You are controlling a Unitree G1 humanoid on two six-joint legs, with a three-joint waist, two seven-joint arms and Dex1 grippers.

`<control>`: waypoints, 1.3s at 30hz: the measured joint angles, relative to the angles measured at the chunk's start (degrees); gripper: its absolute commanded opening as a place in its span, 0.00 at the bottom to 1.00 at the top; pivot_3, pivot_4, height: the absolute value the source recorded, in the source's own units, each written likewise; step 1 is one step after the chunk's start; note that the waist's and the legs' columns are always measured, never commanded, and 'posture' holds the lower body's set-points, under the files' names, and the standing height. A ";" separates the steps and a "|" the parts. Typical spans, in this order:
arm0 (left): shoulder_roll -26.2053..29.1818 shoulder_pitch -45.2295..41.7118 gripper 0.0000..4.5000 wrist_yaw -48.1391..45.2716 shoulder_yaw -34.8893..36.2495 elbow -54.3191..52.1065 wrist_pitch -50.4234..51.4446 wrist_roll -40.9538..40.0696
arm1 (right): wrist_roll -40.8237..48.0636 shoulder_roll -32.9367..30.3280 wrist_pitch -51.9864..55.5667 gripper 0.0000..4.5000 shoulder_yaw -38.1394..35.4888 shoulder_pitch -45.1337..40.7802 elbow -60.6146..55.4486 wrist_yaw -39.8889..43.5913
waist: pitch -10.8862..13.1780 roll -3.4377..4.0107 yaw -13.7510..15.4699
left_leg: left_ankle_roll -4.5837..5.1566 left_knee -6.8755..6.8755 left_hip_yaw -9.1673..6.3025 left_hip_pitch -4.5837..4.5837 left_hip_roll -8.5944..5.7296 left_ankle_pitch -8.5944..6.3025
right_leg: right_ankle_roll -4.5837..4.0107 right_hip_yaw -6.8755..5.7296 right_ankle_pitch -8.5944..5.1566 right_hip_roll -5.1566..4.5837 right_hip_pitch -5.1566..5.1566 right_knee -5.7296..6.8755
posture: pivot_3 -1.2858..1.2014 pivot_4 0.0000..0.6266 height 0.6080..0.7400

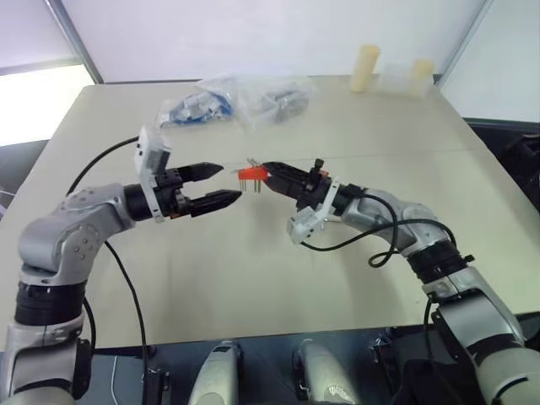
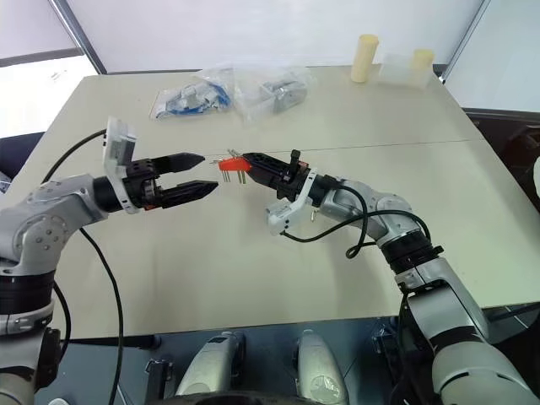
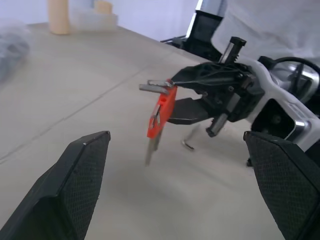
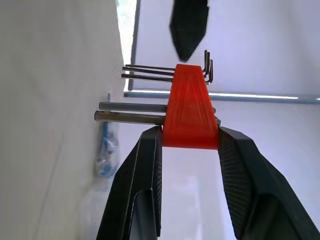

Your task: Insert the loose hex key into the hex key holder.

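Right gripper (image 1: pixel 268 173) clamps the hex key holder (image 1: pixel 250 174) aloft; left gripper (image 1: pixel 229 184) gapes just beside it.

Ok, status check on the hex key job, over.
Right gripper shut on hex key holder, held above the table. Left gripper open, empty, facing the holder. Loose hex key on the table below. Only the holder between the grippers.

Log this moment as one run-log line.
right gripper: shut on red plastic hex key holder, lifted | left gripper: open, empty, facing holder | beige table
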 measured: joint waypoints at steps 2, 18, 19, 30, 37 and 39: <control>-0.15 -1.00 1.00 -0.90 -0.75 0.95 0.04 0.01 | 0.04 -0.23 -0.27 0.23 0.45 -0.30 -0.04 -0.18 | 0.00 0.00 0.00 | 0.00 0.01 -0.01 0.00 0.01 0.00 | 0.00 0.00 0.00 0.01 0.01 0.00 | 0.52 0.24 1.00; -1.60 -2.38 1.00 -2.86 -2.20 1.57 -0.40 1.35 | 1.22 -1.12 -0.89 0.23 0.91 -0.17 -0.03 0.88 | 0.00 -0.01 0.02 | 0.01 0.02 -0.01 0.00 0.01 0.00 | 0.00 0.00 0.00 0.00 0.02 0.00 | 0.52 0.24 1.00; -1.99 -2.37 0.94 -2.84 -2.20 1.71 -0.44 1.39 | 1.24 -1.26 -0.89 0.23 0.91 -0.11 -0.03 1.05 | 0.00 -0.01 0.02 | 0.00 0.02 -0.01 0.00 0.01 0.00 | 0.00 0.00 0.00 0.00 0.02 0.00 | 0.52 0.24 1.00; -4.23 -4.64 0.47 -2.66 -2.21 3.70 -1.77 2.76 | 3.14 -1.68 -0.97 0.23 0.92 2.11 -3.94 4.21 | 0.00 -0.01 0.04 | 0.01 0.02 -0.01 0.00 0.01 0.00 | 0.00 0.00 0.00 0.00 0.02 0.00 | 0.52 0.24 1.00; -4.38 -4.54 0.03 -2.41 -1.66 4.54 -2.29 4.12 | 4.00 -2.14 -1.09 0.23 0.86 3.07 -5.34 5.77 | 0.00 -0.01 0.04 | 0.01 0.02 -0.01 0.00 0.01 0.00 | 0.00 0.00 0.00 0.00 0.03 0.00 | 0.52 0.24 1.00; -4.86 -4.53 0.03 -2.67 -2.02 4.48 -2.28 4.09 | 4.10 -2.13 -0.81 0.23 0.86 3.07 -5.38 6.15 | 0.01 -0.01 0.04 | 0.01 0.03 -0.01 0.00 0.01 0.00 | 0.00 0.00 0.00 0.00 0.03 0.00 | 0.52 0.24 1.00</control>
